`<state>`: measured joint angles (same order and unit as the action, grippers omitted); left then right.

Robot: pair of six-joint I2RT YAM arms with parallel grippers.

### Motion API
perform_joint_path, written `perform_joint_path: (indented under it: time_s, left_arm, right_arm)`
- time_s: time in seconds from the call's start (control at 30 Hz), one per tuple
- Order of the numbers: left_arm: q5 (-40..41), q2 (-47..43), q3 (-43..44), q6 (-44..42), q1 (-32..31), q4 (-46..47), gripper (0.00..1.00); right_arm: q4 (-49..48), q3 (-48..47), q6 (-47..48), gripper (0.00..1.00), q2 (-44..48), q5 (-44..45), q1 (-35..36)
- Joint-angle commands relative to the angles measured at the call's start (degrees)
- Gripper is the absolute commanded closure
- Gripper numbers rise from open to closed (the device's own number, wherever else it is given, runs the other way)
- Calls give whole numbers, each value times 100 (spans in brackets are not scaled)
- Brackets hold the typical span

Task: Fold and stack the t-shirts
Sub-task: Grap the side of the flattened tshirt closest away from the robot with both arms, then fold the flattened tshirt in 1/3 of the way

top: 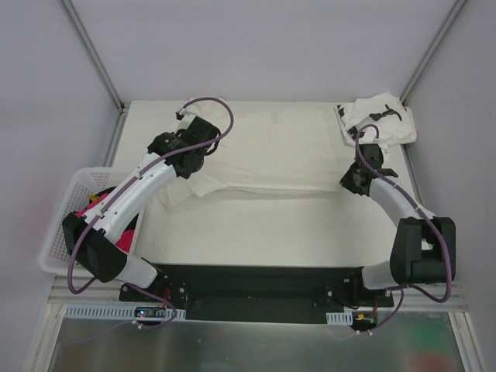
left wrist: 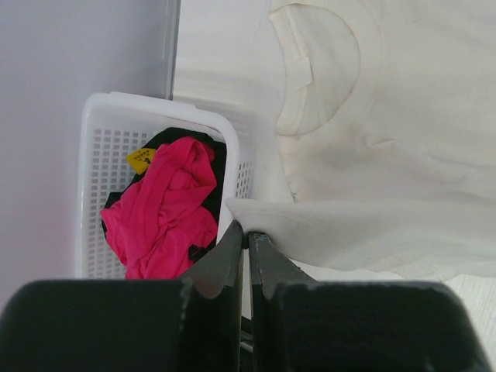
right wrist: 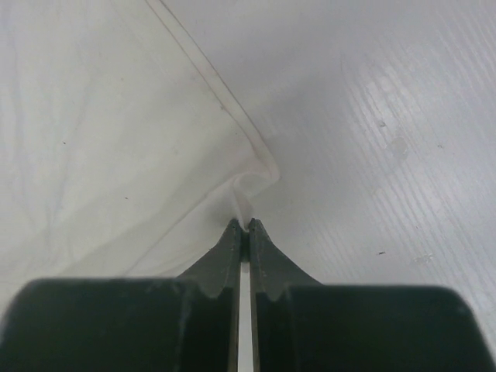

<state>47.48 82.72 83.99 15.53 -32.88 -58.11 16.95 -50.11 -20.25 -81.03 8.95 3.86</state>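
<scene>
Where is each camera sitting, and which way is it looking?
Top camera: above and behind, looking down on table, cream t-shirt, printed t-shirt, basket; left arm and right arm show.
Left wrist: on the left arm, looking past the left claw, shut on the cream t-shirt, toward the basket.
Right wrist: on the right arm, looking down past the right claw pinching that shirt's corner.
Shared: all show the cream t-shirt.

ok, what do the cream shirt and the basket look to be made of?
The cream shirt: soft matte knit, probably cotton; it creases and drapes limply where pinched. The basket: white moulded plastic, slightly glossy; rigid lattice walls under a smooth rounded rim.
</scene>
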Motion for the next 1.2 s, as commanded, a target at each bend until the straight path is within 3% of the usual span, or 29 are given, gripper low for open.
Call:
perform_joint_path:
  time_s: [0.0,1.17]
  left_arm:
    - [173,-19,171,-138,63,45,100]
    - [86,245,188,-252,151,309,100]
  right_arm:
    - [19,-385,48,99,-88,28,36]
    - [27,-2205,65,99,-1845,-78,71]
